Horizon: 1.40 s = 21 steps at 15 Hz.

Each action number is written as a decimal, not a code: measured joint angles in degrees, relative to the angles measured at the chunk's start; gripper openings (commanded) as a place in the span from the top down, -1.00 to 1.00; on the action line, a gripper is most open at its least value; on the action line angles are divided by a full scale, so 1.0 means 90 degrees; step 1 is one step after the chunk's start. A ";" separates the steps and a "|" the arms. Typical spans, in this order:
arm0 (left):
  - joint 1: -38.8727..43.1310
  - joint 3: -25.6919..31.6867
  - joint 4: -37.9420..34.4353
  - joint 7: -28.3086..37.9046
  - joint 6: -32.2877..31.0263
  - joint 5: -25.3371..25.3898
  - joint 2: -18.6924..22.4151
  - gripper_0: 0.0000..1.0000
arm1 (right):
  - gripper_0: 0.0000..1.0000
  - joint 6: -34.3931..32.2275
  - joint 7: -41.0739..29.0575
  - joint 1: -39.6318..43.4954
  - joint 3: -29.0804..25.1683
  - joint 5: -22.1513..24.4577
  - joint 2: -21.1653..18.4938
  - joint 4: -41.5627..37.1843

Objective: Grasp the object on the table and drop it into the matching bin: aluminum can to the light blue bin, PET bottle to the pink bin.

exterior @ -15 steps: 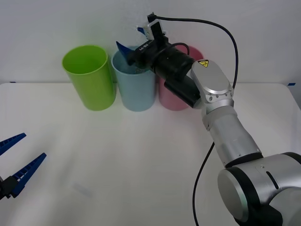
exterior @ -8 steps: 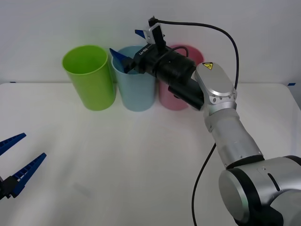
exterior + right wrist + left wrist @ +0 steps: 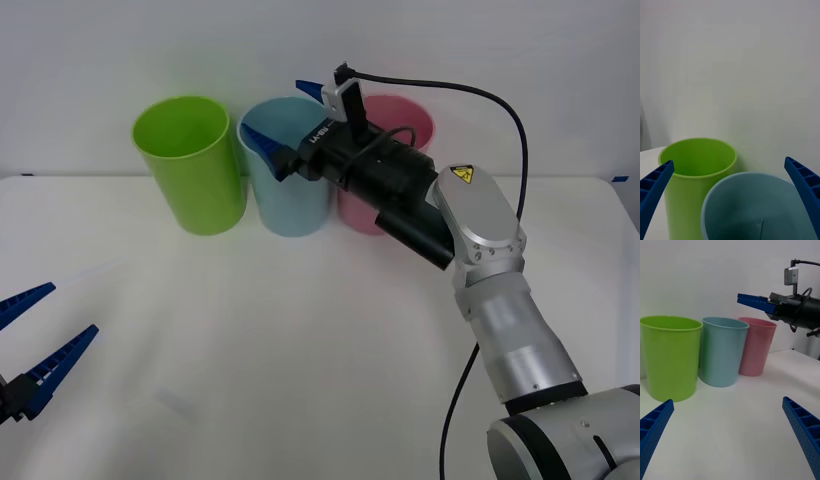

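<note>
White worktop (image 3: pixel 300 330) against a plain wall, three bins at the back. Right gripper (image 3: pixel 283 117) hangs over the mouth of the light blue bin (image 3: pixel 290 190), fingers (image 3: pixel 804 187) spread wide, nothing between them. Lime green bin (image 3: pixel 190 165) just beside on one side, pink bin (image 3: pixel 365 205) on the other. Aluminum can isn't on the worktop or in either gripper; my read is it's already dropped into the blue bin, though the visible part of the bin interior doesn't confirm it. Can's axis and heading: can't tell. Left gripper (image 3: pixel 30 345) parked well above the worktop at the left edge, fingers apart, empty. Likely only retract left.
</note>
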 measured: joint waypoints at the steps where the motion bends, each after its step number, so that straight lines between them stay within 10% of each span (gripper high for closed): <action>1: 0.0000 0.0000 0.0000 0.0000 0.0000 0.0000 0.0000 -1.00 | -1.00 0.0087 -0.0043 0.0255 0.0199 -0.0133 -0.0165 -0.0325; 10: 0.0000 0.0000 -0.0001 0.0000 0.0000 0.0000 0.0000 -1.00 | -1.00 0.1071 -0.0364 0.2554 0.1583 -0.1872 -0.2449 -0.3259; 15: 0.0000 0.0000 0.0000 0.0000 0.0000 0.0000 0.0000 -1.00 | -1.00 0.0986 -0.0181 0.4072 0.1268 -0.2633 -0.3676 -0.4546; 21: 0.0000 0.0000 0.0000 0.0000 0.0000 0.0000 0.0000 -1.00 | -1.00 0.0397 0.0197 0.5563 0.0384 -0.3019 -0.4084 -0.5031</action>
